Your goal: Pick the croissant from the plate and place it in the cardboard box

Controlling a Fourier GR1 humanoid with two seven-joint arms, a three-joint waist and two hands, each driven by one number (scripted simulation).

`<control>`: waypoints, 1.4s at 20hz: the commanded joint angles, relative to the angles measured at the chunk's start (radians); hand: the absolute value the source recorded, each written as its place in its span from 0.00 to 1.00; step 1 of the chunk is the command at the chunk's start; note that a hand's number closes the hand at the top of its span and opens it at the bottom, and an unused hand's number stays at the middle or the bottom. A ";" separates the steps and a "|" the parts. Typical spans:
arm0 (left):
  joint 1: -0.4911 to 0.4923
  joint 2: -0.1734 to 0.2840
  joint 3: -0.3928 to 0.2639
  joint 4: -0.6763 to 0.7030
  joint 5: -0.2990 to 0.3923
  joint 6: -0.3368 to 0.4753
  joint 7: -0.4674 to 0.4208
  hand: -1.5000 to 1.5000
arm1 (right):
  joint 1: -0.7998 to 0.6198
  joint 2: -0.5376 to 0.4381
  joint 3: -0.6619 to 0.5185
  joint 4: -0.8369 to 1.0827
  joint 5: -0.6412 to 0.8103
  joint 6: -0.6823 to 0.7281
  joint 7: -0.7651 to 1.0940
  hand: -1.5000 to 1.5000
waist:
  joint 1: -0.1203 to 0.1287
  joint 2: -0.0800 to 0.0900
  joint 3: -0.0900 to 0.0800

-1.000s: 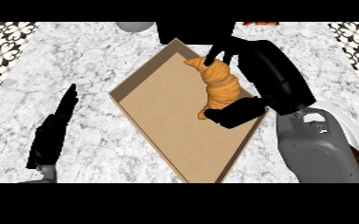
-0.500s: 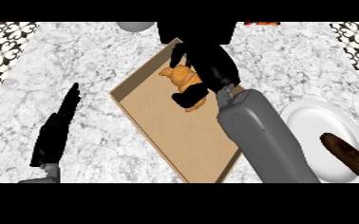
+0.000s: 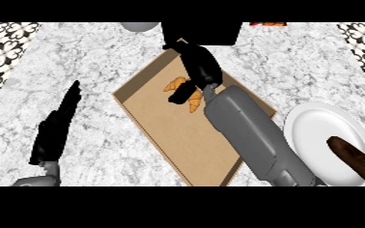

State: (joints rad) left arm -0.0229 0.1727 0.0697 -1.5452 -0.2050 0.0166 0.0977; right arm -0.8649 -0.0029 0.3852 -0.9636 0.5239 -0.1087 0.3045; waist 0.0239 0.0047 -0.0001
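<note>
The orange croissant (image 3: pixel 177 84) is inside the brown cardboard box (image 3: pixel 167 135), near its far corner. My right hand (image 3: pixel 200 67) reaches over it from the grey forearm (image 3: pixel 249 135), and a black finger (image 3: pixel 183 96) curls across the croissant's middle, hiding part of it. Whether the croissant touches the box floor I cannot tell. The white plate (image 3: pixel 306 121) lies at the right edge, beside the box. My left hand (image 3: pixel 55 125) rests at the lower left with its fingers straight, holding nothing.
A dark brown elongated item (image 3: pixel 349 154) lies on the plate. At the back stand a grey bowl (image 3: pixel 139 26), a black block (image 3: pixel 200 33) and something red (image 3: pixel 267 24). Marble counter (image 3: pixel 92 63) surrounds the box.
My right hand has carried the croissant farther towards the box's far corner. The forearm has swung left over the box, uncovering the plate. The left hand has not moved.
</note>
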 commanded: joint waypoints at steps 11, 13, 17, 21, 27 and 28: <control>0.011 -0.028 0.000 0.022 -0.029 0.042 -0.039 0.50 | 0.039 -0.005 -0.295 -0.075 -0.366 -0.218 -0.214 0.00 | -0.026 -0.003 0.001; 0.045 -0.008 0.008 -0.003 -0.012 0.013 -0.033 0.50 | 0.033 -0.052 -0.367 -0.084 -0.413 -0.204 -0.238 0.00 | -0.022 -0.004 0.001; 0.002 0.012 0.032 0.025 0.015 -0.015 -0.021 0.50 | 0.038 -0.145 -0.471 -0.058 -0.461 -0.184 -0.244 0.00 | -0.024 -0.003 0.000; 0.048 -0.023 -0.015 -0.020 -0.031 0.016 -0.012 0.50 | 0.110 -0.293 -0.583 -0.052 -0.542 -0.079 -0.303 0.00 | -0.023 -0.004 0.001; 0.037 -0.012 0.019 0.029 -0.023 0.020 -0.069 0.50 | 0.208 -0.475 -0.709 -0.010 -0.668 0.157 -0.406 0.00 | -0.027 -0.002 0.001; 0.041 -0.003 0.011 -0.063 0.005 -0.017 0.018 0.50 | 0.248 -0.483 -0.714 0.007 -0.672 0.191 -0.453 0.00 | -0.022 -0.004 0.001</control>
State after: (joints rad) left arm 0.0170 0.1677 0.0834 -1.5683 -0.2115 0.0159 0.0834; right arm -0.6913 -0.3941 -0.2632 -0.9891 -0.0895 -0.0441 -0.0613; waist 0.0008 0.0012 0.0005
